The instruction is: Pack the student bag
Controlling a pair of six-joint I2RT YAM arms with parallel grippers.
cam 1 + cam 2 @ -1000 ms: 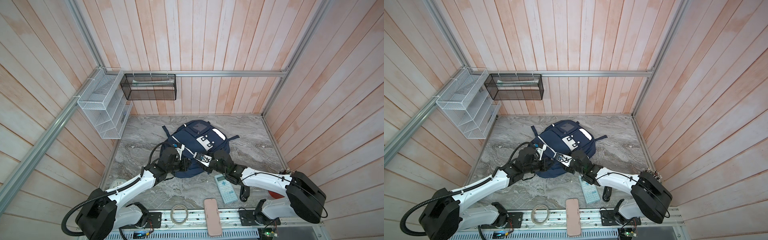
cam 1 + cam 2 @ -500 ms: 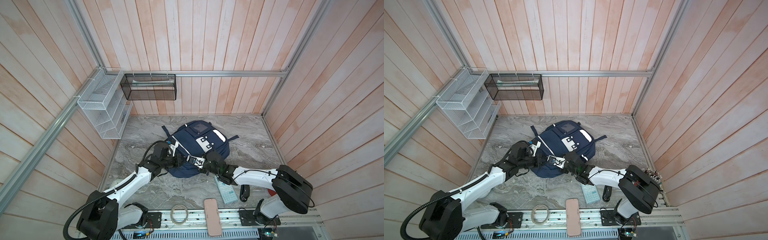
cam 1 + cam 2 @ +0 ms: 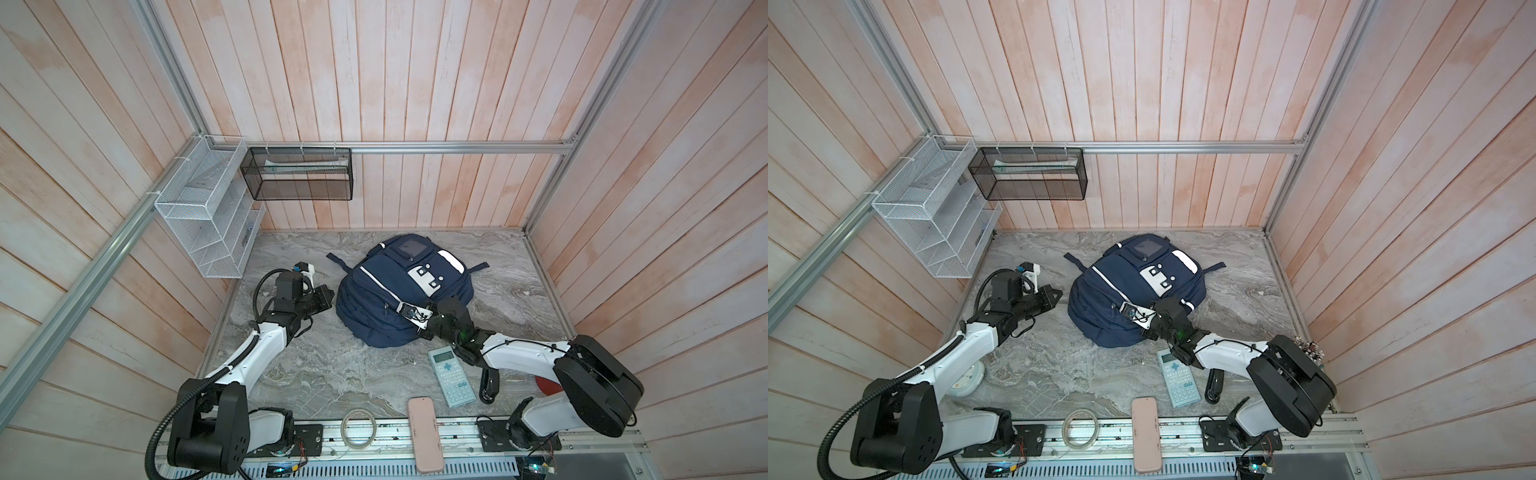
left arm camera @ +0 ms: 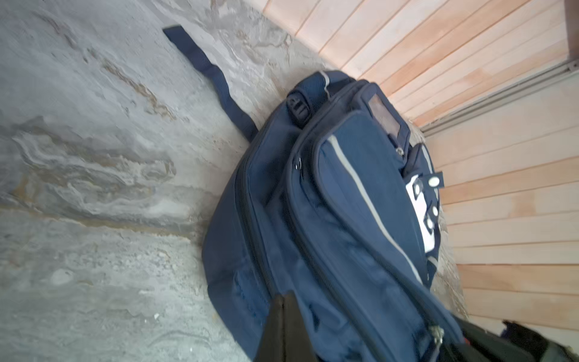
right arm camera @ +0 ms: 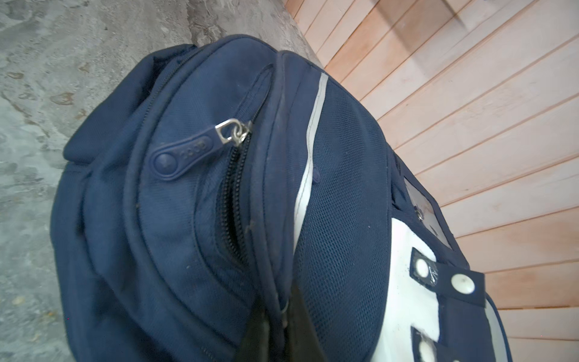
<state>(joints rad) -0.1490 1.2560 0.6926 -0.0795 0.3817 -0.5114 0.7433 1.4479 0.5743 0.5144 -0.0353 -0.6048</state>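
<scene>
The student bag [image 3: 399,291] lies front pockets up on the marbled desk [image 3: 332,374]. The right tool [image 3: 426,322] is clenched on the bag's robot-side edge. In the right wrist view its 2 dark fingers [image 5: 260,329] pinch a ridge of navy fabric beside a partly open zip, whose pull tab [image 5: 185,153] lies flat on the cloth. The left tool [image 3: 326,298] sits just left of the bag in both top views, closed on nothing and clear of the fabric. A teal calculator [image 3: 451,376] lies near the bag's robot-side edge, with a pink case [image 3: 424,434] further out.
</scene>
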